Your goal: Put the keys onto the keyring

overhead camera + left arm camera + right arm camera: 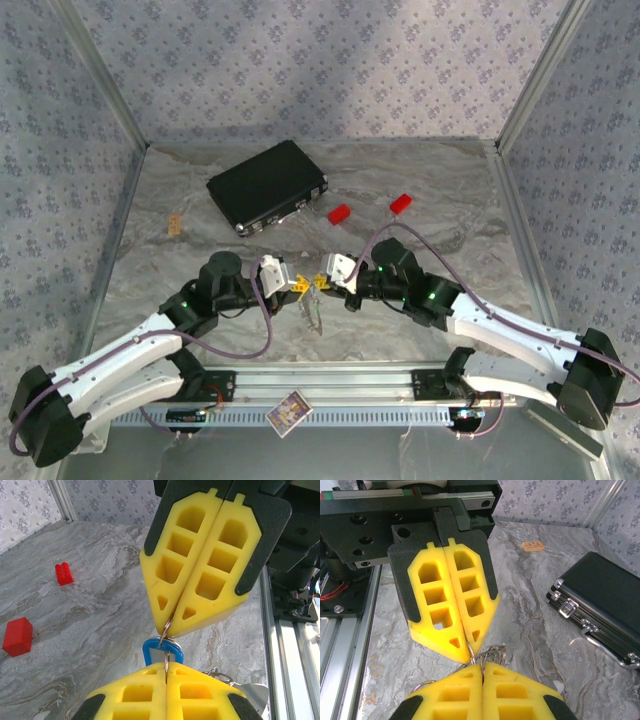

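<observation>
The left gripper (166, 669) and right gripper (171, 624) are squeezed closed, tip to tip, both pinching the thin keyring (164, 630). The blue key (162, 651) sits at 12 o'clock from the left tips. A hard pull could make the ring slip out.

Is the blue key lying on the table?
No, the blue key hangs off a keyring pinched in the left gripper.

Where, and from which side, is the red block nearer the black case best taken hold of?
Across its narrow width, from above: the red block lies flat, apart from the black case, so both long sides seem free for a gripper.
</observation>
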`<action>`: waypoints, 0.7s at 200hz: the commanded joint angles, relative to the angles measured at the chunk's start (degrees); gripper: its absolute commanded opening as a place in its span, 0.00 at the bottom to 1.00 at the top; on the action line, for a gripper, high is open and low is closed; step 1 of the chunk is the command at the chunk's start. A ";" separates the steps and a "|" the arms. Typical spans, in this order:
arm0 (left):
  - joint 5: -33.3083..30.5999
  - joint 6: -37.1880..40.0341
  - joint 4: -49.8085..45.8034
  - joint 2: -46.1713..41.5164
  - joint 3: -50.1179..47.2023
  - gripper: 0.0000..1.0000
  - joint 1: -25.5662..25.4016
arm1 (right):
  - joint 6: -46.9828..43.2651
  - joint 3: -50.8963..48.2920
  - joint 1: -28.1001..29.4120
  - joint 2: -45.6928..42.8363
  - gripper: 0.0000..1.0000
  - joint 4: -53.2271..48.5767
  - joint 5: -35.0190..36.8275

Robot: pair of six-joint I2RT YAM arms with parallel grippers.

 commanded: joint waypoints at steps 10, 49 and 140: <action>1.58 1.25 2.98 -1.08 0.36 0.00 -0.32 | -0.98 0.12 0.01 -1.38 0.00 -0.25 -0.75; 1.67 1.13 2.98 -0.85 0.45 0.00 -0.29 | -1.62 0.28 0.31 -1.44 0.00 -0.48 -1.19; 1.67 0.73 2.89 -0.66 0.58 0.00 -0.32 | -2.46 0.87 0.88 -0.21 0.00 -0.87 -2.23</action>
